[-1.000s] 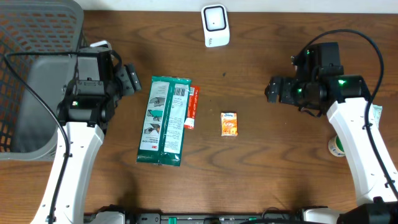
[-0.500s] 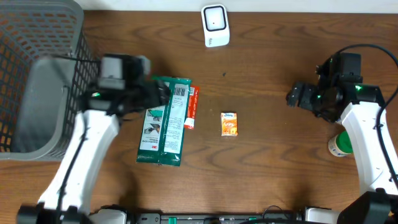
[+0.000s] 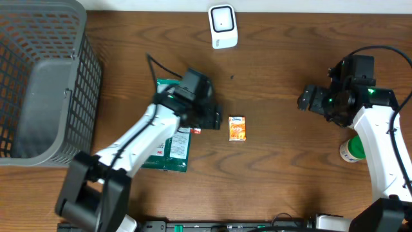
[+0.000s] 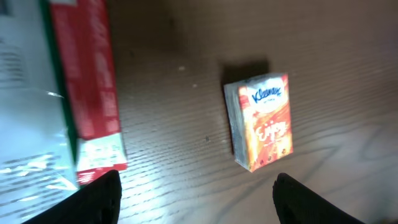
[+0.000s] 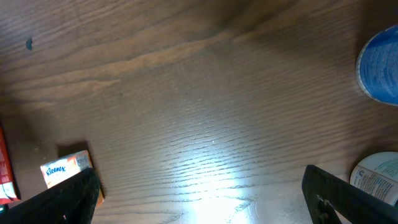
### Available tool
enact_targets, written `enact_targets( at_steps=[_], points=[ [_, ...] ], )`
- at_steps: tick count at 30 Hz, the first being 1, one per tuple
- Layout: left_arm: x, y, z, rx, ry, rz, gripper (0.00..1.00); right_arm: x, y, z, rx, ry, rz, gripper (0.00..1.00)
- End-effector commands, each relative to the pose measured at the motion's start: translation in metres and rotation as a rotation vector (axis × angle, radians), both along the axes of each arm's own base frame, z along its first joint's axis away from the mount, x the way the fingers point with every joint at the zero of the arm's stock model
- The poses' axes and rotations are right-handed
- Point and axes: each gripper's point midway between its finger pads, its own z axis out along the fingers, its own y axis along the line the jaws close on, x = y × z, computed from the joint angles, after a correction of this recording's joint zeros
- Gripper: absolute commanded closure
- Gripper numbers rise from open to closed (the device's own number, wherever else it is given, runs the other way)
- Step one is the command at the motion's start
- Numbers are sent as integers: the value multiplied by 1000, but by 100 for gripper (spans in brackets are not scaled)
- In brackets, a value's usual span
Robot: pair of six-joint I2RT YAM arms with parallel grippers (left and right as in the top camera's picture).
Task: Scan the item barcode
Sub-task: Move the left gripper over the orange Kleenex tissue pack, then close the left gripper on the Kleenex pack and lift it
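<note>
A small orange Kleenex tissue pack (image 3: 238, 128) lies flat near the table's middle. It shows in the left wrist view (image 4: 261, 121) and at the lower left of the right wrist view (image 5: 62, 169). My left gripper (image 3: 214, 118) hovers just left of it, open and empty (image 4: 199, 202), with the pack ahead of the jaws and off to the right. A white barcode scanner (image 3: 223, 26) stands at the back edge. My right gripper (image 3: 309, 100) is open over bare wood at the right (image 5: 205, 199), holding nothing.
A green wipes pack (image 3: 168, 143) and a red box (image 3: 197, 129) lie under my left arm, the red box (image 4: 87, 81) close to the left finger. A grey basket (image 3: 45, 84) fills the far left. A white-and-green bottle (image 3: 351, 149) stands at the right.
My left arm swung from beside the basket rightward across the green pack to the tissue pack, its jaws narrowing slightly. The right arm drew back to the right, then held still.
</note>
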Motion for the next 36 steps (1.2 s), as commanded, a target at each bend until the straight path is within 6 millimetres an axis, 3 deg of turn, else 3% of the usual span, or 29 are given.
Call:
enact_targets(
  at_steps=[1,5,9,16,24,32,36],
  points=[
    [-11,-7,-23,75,16,-4,26,-1,-3,1,-12,-6,1,1],
    [-16,-19,-33,88,14,-38,26,-1,-3,1,-12,-6,1,1],
    [-12,-16,-41,137,-2,6,26,-1,-3,1,-12,-6,1,1],
    [-14,-17,-41,140,-1,10,26,-1,-3,1,-12,-6,1,1],
    [-20,-35,-44,126,-24,-35,26,-1,-3,1,-12,-6,2,1],
    [-14,-45,-74,122,2,-8,26,-1,-3,1,-13,-6,2,1],
    [-20,-53,-79,85,40,-30,40,-1,-3,1,-13,-6,2,1]
  ],
)
